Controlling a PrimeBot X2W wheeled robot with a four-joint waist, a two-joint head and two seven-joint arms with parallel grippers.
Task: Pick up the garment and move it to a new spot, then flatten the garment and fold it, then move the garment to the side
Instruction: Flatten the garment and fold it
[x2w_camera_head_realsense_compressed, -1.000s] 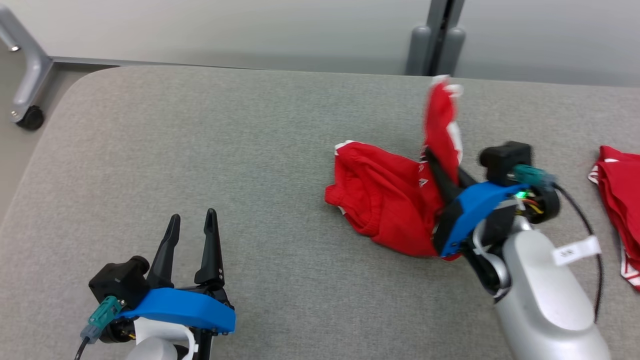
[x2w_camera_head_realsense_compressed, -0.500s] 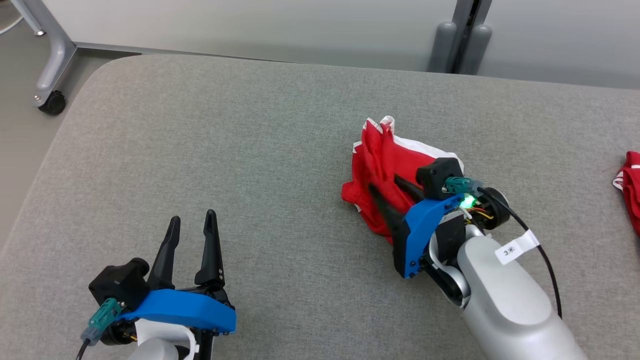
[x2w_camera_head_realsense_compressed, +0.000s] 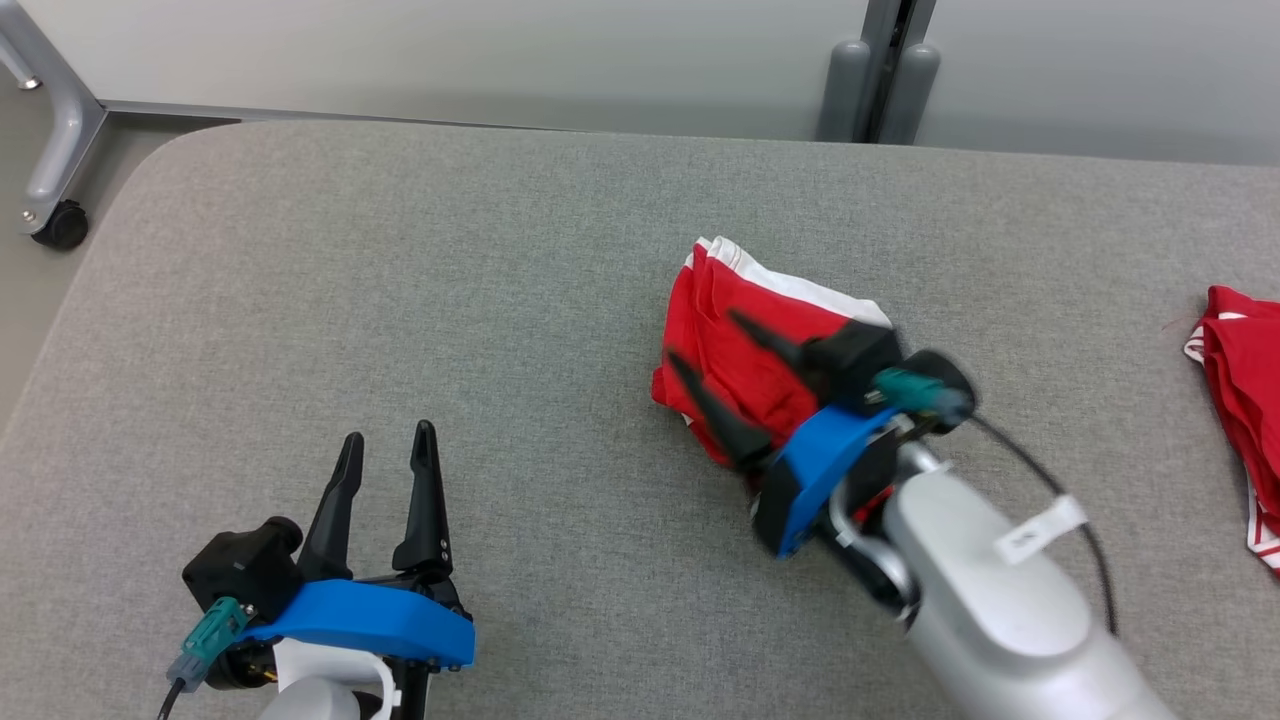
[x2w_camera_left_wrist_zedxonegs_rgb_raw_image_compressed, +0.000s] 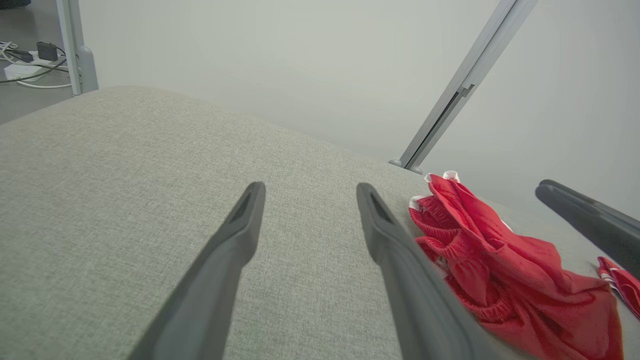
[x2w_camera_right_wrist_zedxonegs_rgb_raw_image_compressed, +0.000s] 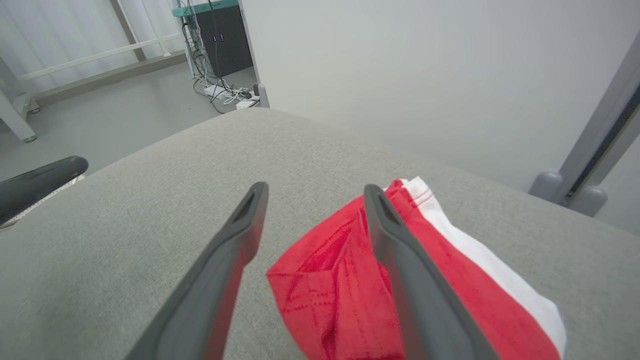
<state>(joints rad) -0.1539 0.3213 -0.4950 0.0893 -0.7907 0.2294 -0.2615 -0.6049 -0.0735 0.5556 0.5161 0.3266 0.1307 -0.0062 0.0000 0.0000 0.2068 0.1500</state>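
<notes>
The garment is a red pair of shorts with a white side stripe, lying crumpled on the grey padded table. It also appears in the right wrist view and the left wrist view. My right gripper hovers just over its near edge, open, with nothing between the fingers. The left gripper rests open at the lower left, far from the shorts, with nothing in it.
Another red garment lies at the table's right edge. A wall and a grey post stand behind the table. A wheeled frame leg stands off the far left corner.
My right gripper has let go of the garment and opened. The raised part of the shorts has dropped onto the table in a heap. The head view has shifted a little.
</notes>
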